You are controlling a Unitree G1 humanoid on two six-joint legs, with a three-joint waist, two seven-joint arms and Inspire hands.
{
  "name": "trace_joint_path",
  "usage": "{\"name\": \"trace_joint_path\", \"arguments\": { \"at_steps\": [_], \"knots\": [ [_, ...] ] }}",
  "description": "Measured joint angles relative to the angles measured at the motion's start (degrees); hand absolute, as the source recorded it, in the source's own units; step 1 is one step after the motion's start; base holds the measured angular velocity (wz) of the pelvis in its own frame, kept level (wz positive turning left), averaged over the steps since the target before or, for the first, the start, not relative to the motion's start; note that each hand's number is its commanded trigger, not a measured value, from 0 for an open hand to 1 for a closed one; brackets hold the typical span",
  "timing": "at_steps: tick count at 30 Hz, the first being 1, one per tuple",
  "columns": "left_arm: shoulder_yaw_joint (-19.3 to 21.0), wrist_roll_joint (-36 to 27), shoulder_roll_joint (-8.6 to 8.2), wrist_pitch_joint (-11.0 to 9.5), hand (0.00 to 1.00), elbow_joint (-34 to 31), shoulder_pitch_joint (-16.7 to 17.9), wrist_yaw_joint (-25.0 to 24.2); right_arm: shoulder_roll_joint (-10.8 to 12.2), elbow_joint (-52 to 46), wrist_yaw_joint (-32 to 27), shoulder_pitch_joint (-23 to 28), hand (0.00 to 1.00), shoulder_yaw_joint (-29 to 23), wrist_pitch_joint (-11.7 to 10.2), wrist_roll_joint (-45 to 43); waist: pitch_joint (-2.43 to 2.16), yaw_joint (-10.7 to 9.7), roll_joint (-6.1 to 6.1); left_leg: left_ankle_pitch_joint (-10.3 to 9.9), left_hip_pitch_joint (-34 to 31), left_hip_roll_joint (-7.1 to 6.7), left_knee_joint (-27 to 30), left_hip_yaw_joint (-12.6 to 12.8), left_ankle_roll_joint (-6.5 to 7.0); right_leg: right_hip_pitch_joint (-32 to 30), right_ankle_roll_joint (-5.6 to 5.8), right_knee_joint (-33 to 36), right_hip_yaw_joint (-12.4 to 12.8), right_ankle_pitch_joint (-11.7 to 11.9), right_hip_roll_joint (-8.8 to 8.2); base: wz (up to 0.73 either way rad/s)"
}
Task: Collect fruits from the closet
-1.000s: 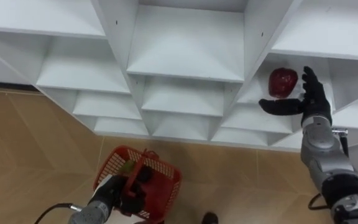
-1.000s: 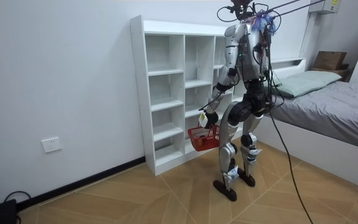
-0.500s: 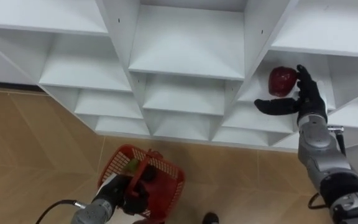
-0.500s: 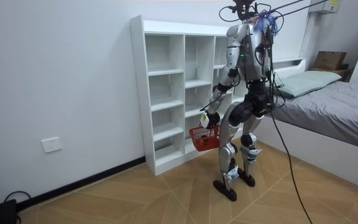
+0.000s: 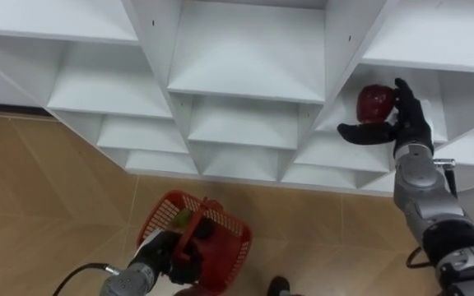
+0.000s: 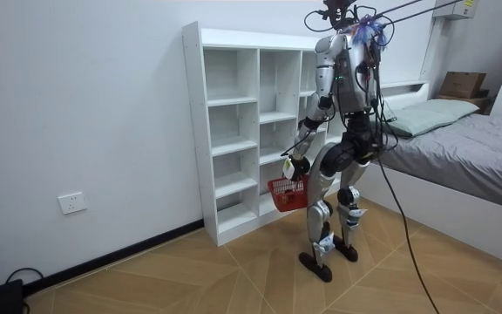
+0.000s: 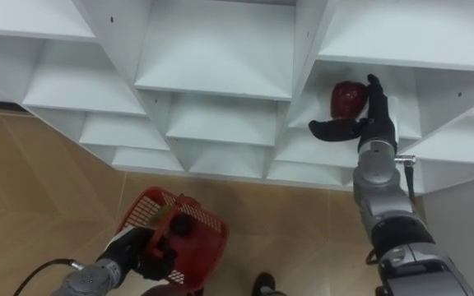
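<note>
While left hand (image 5: 161, 256) is gripping the red plastic basket (image 5: 230, 237) low as catch bin, right hand (image 5: 403, 125) is flanking — fingers (image 5: 407, 103) spread, unclosed — the dark-red round fruit (image 5: 374, 102).

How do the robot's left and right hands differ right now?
Height: the left hand hangs low over the floor; the right hand is raised into a compartment of the closet.
Grip: the left hand is curled round the handle of the red basket; the right hand is open, fingers beside and thumb below the red fruit.
Both are dark.
</note>
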Motion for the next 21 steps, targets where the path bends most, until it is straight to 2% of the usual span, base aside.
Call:
{"name": "trace_joint_path", "arguments": {
  "at_steps": [10, 21],
  "knots": [
    [-1.13, -0.19, -0.57, -0.01, 1.00, -0.66, 0.04, 1.50, 0.05, -0.01, -4.32, -0.15, 0.00, 0.97, 0.10, -3.45, -0.03, 0.05, -0.20, 0.22, -1.08, -0.56, 0.26, 0.29, 0.17, -1.78, 0.14, 1.52, 0.61, -0.30, -0.53, 0.00],
    [-2.38, -4.00, -0.51, 0.07, 1.00, -1.85, 0.74, 2.43, 0.03, -0.02, -6.41, -0.72, 0.00, 1.59, 0.23, -3.74, -0.09, 0.03, -0.23, 0.35, -1.74, -0.74, 0.71, 0.71, 0.40, -2.67, 0.21, 2.42, 0.66, -0.41, -0.99, 0.00]
  ]
}}
